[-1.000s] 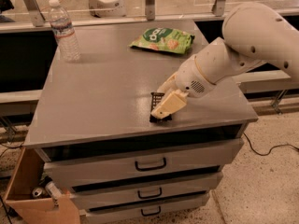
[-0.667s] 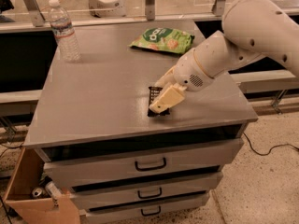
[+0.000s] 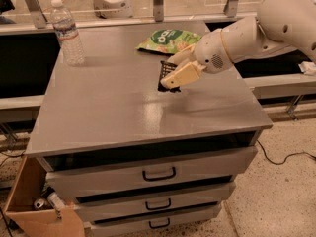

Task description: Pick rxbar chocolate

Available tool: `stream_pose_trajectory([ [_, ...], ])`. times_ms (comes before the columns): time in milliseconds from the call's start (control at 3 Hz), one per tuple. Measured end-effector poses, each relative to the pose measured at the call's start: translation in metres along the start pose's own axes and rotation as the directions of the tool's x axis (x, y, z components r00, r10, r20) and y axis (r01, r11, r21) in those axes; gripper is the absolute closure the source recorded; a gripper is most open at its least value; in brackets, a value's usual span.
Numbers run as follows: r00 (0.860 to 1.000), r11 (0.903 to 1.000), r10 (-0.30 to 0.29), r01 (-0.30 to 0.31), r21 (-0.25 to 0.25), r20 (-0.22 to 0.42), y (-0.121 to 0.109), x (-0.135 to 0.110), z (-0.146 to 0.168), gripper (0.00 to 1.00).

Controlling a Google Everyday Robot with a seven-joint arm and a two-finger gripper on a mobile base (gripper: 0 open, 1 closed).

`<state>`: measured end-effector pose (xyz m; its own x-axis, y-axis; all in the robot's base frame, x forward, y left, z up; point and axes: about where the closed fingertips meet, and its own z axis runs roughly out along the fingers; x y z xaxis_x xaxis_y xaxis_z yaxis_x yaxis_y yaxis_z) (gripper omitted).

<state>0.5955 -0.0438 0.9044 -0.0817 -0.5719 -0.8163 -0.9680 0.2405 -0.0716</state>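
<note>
The rxbar chocolate (image 3: 164,71) is a small black wrapper with white text, held at its edge between the cream fingers of my gripper (image 3: 174,77). The gripper is shut on it and holds it tilted a little above the grey cabinet top (image 3: 123,112), with a dark shadow on the surface just below. My white arm reaches in from the upper right. Most of the bar is hidden behind the near finger.
A green crinkled snack bag (image 3: 168,38) lies just behind the gripper. A clear water bottle (image 3: 66,31) stands at the back left corner. Drawers (image 3: 158,174) front the cabinet. An open cardboard box (image 3: 29,201) sits on the floor at the left.
The gripper has lifted the black bar off the cabinet top and carried it up and back toward the green bag. The arm has drawn back to the right.
</note>
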Motion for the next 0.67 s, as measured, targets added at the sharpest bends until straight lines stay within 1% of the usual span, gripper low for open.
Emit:
stream_pose_trajectory([
  [333,0.986,0.9998,0.016,-0.017,0.006,0.167,-0.0231,-0.0103,-0.0235,1.0],
  [667,0.982,0.9997,0.022,-0.023,0.003,0.19,-0.0252,-0.0156,-0.0252,1.0],
])
